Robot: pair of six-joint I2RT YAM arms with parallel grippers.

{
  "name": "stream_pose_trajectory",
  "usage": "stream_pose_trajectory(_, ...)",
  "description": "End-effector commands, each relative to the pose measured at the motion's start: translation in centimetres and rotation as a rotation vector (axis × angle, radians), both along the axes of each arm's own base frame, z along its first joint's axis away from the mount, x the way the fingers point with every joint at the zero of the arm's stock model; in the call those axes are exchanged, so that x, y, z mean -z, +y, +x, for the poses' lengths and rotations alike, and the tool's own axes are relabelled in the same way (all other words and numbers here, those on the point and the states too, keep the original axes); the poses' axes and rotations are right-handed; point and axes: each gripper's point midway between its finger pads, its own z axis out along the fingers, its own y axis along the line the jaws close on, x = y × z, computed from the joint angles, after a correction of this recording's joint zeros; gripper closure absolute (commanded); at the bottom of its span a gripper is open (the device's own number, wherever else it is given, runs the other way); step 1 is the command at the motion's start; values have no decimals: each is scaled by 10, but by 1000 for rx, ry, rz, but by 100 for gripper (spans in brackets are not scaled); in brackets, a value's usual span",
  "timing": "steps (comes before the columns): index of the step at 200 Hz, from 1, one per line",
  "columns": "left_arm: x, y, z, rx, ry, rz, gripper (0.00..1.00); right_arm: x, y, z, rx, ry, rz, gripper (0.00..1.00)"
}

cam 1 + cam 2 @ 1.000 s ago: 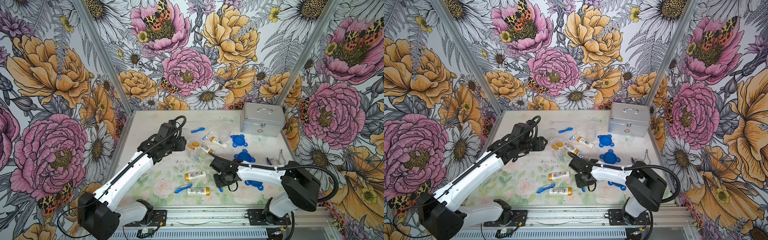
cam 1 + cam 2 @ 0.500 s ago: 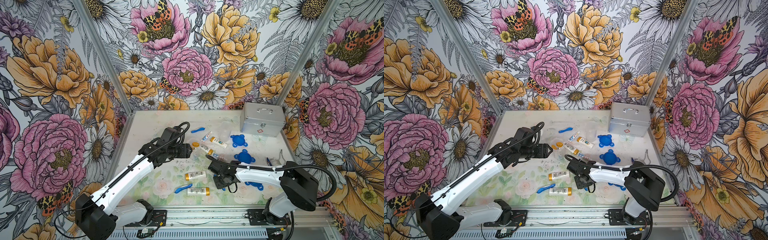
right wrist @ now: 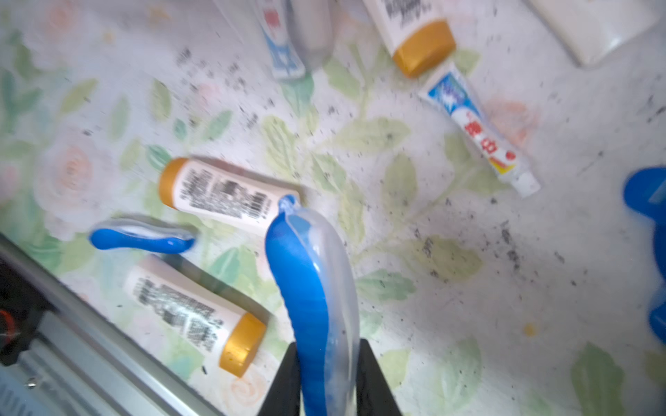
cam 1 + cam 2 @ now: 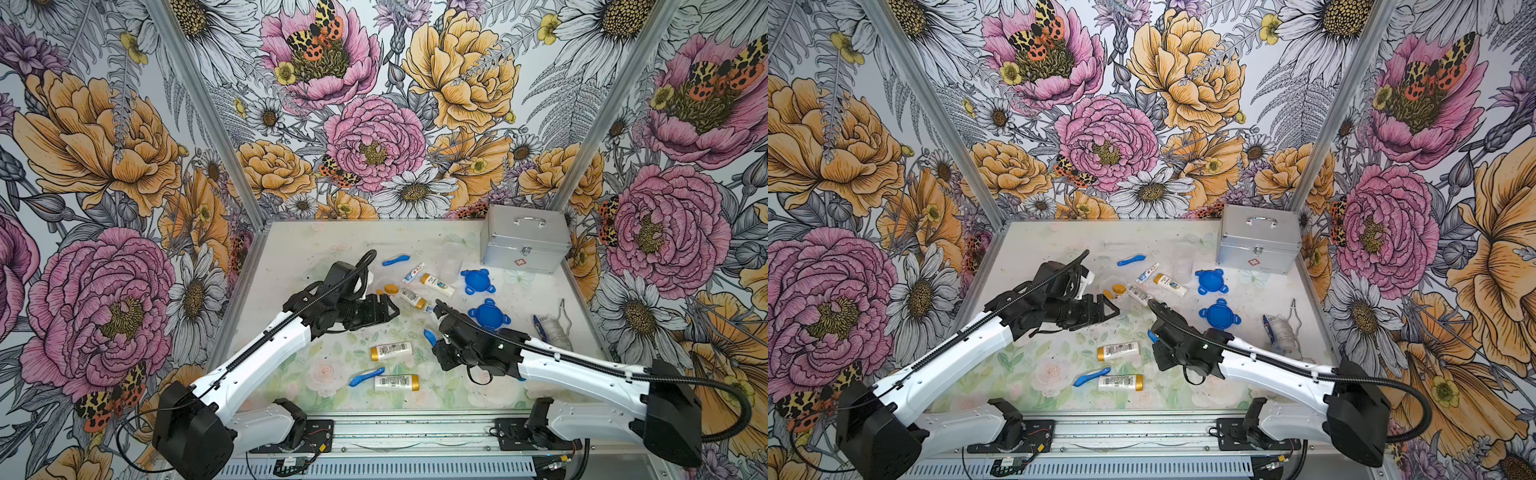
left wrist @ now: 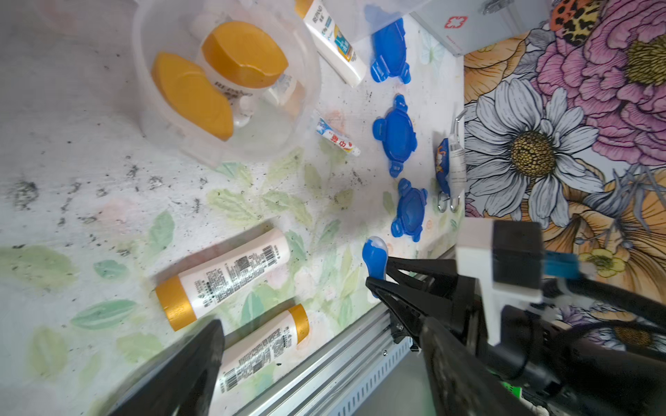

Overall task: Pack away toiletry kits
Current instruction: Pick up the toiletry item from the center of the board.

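Note:
My right gripper (image 3: 326,378) is shut on a blue toothbrush (image 3: 306,288) and holds it off the table; it shows in both top views (image 4: 429,336) (image 4: 1152,336). My left gripper (image 4: 386,309) stands open and empty beside a clear cup (image 5: 266,140) that holds two gold-capped bottles (image 5: 245,54). Near the front edge lie two more white bottles (image 4: 392,351) (image 4: 397,381) and a second toothbrush (image 4: 366,376). Farther back are a third toothbrush (image 4: 395,260), a toothpaste tube (image 4: 412,273) and two bottles (image 4: 436,284). Blue lids (image 4: 478,281) (image 4: 488,316) lie to the right.
A silver metal case (image 4: 523,245) with a handle stands at the back right, with an empty clear cup (image 4: 451,259) to its left. Metal scissors and a small pack (image 4: 552,328) lie along the right wall. An aluminium rail (image 4: 415,432) runs along the front.
My left gripper's jaws have opened wider and it has shifted slightly forward from the cup. My right gripper has closed on the toothbrush and raised it a little.

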Motion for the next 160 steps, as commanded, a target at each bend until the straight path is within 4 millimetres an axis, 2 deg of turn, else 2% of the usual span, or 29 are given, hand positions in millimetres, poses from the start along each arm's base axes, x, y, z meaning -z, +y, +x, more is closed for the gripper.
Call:
stream_pose_trajectory(1,-14,-25,6,22,-4,-104,15,-36,19,12,-48,-105,113,90)
stream_pose_trajectory(38,-24,-46,16,47,-23,-134,22,-60,44,16,-120,-129,195,93)
stream_pose_trajectory(64,-19,-56,21,55,-15,-144,29,-73,60,24,-155,-126,265,94)
stream_pose_trajectory(84,-17,-61,21,66,-11,-148,31,-78,67,29,-163,-124,291,94)
stream_pose_trajectory(115,-11,-64,18,78,1,-144,42,-80,72,33,-172,-119,306,94)
stream_pose_trajectory(136,-8,-63,19,76,2,-142,54,-81,74,35,-178,-118,317,94)
stream_pose_trajectory(160,-10,-64,22,82,-2,-148,73,-78,76,38,-176,-111,316,94)
